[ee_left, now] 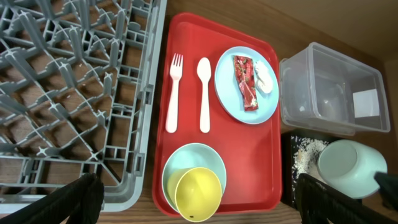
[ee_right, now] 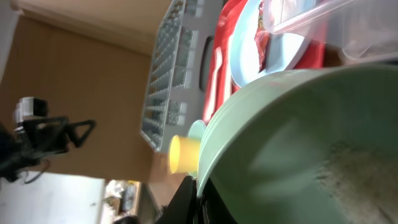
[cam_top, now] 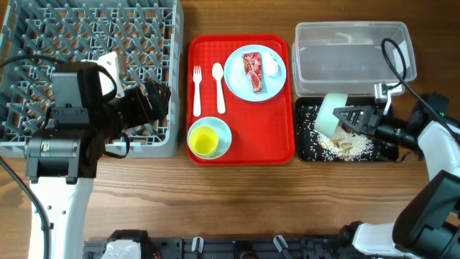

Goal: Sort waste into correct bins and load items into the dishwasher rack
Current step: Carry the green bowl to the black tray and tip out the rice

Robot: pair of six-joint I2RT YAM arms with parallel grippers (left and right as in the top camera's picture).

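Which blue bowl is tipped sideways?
The bowl in the right gripper, over the black tray; the other bowl sits upright holding the yellow cup.

A red tray (cam_top: 267, 131) lies flat on the wooden table (cam_top: 237, 205).

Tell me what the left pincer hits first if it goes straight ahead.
Likely the cup in the bowl on the red tray: it sits between the fingers of the open left pincer in the wrist view. Depth is unclear.
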